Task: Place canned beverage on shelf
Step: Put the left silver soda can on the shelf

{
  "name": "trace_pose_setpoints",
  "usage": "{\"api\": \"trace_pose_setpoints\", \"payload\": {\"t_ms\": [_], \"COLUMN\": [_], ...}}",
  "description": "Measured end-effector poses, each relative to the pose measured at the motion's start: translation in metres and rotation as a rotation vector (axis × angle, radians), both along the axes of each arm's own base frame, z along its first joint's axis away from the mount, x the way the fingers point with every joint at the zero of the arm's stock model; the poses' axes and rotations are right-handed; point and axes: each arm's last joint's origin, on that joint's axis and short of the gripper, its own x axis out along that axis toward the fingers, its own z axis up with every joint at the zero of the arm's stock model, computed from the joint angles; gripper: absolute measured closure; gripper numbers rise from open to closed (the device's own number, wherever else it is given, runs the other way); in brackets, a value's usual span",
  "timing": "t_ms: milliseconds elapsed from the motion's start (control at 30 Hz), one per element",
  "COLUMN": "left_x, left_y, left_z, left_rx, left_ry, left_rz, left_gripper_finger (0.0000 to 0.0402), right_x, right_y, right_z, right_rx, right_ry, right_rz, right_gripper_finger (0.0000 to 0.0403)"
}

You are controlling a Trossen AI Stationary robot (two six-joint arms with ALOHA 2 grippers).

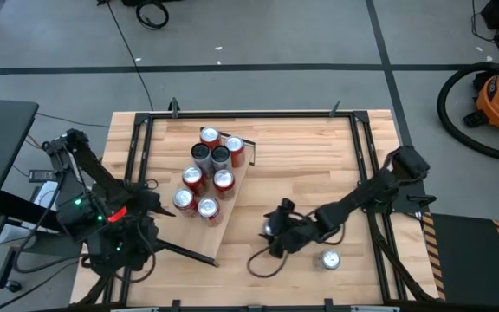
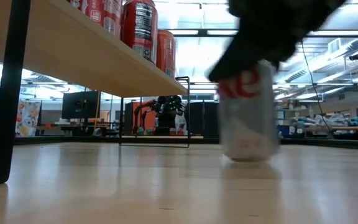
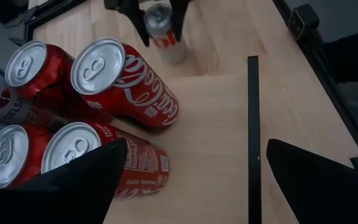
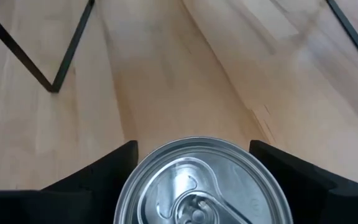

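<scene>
A silver can with red lettering stands upright on the tabletop to the right of the shelf. My right gripper is shut on it, and the right wrist view looks down on its silver top. The shelf, a pale plank on dark legs, carries several cans, most of them red. My left gripper hangs open over the shelf's near end, close to the red cans, touching nothing. My right gripper pinches the silver can between its two fingers, one on each side of the body, just below the rim. The fingers slant down at it from the table's right side. The can stays upright, its base down at the tabletop.
A second silver-topped can stands loose near the table's front edge, right of my right gripper. A thin dark bar runs along the shelf's short end. A black frame borders the tabletop. Bare wood lies between the shelf and the right arm.
</scene>
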Motion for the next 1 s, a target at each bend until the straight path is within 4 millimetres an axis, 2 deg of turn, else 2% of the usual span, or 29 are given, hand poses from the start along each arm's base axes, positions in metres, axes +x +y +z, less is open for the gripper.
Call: {"api": "trace_pose_setpoints", "payload": {"t_ms": [200, 300, 433, 533, 667, 1000], "left_x": [-0.006, -0.011, -0.017, -0.020, -0.023, -0.024], "left_y": [0.000, -0.001, -0.003, -0.004, -0.006, -0.006], "left_z": [-0.001, -0.001, -0.002, -0.002, -0.002, -0.002], "left_rx": [0.029, 0.046, 0.057, 0.063, 0.061, 0.067], "left_ry": [-0.003, -0.008, -0.015, -0.014, -0.015, -0.015], "left_rz": [0.006, -0.002, -0.012, -0.021, -0.036, -0.048], "left_gripper_finger": [0.0002, 0.0002, 0.0002, 0.0002, 0.0002, 0.0002], "right_x": [0.044, 0.059, 0.075, 0.081, 0.084, 0.092], "right_y": [0.013, 0.017, 0.025, 0.028, 0.030, 0.039], "right_z": [0.033, 0.046, 0.078, 0.096, 0.111, 0.128], "right_rx": [-0.033, -0.027, 0.005, 0.010, -0.005, 0.042], "right_ry": [0.028, 0.045, -0.036, -0.085, -0.125, -0.261], "right_rz": [0.009, 0.013, 0.003, 0.004, 0.018, 0.177], "right_gripper_finger": [0.0094, 0.0093, 0.0093, 0.0094, 0.0094, 0.0094]}}
